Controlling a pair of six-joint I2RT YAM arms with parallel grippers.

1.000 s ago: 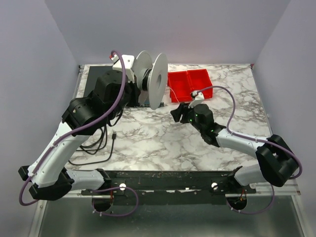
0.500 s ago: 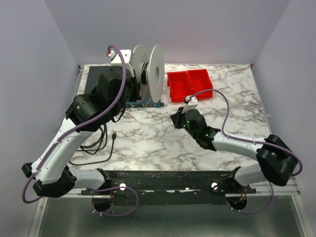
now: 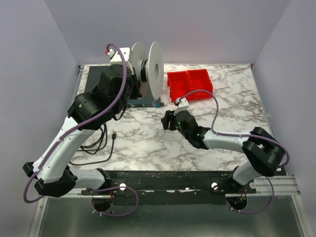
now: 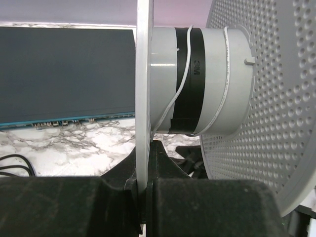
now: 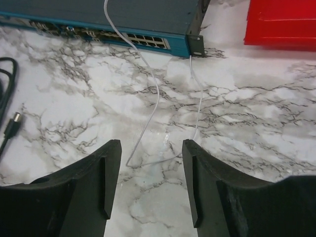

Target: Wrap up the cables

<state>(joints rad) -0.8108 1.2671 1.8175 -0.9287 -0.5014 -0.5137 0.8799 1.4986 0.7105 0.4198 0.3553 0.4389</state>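
Note:
A white spool [image 3: 150, 74] with two wide discs is held up over the back of the table. My left gripper [image 4: 143, 197] is shut on the edge of its near disc [image 4: 144, 89]. The thin white cable [image 4: 183, 84] runs over the spool's hub, which has a black tape band. In the right wrist view the cable [image 5: 148, 118] hangs slack over the marble as a long loop, its bend just ahead of my right gripper [image 5: 151, 148]. That gripper [image 3: 168, 120] is open and empty, low over the table centre.
A dark box with a teal edge [image 5: 98, 19] lies behind the cable. Two red bins [image 3: 189, 84] sit at the back right. Black cords [image 3: 96, 140] and a plug [image 5: 11, 126] lie at the left.
My right gripper has moved left and toward the table centre, nearer the slack cable. The left arm has shifted the spool slightly back and left.

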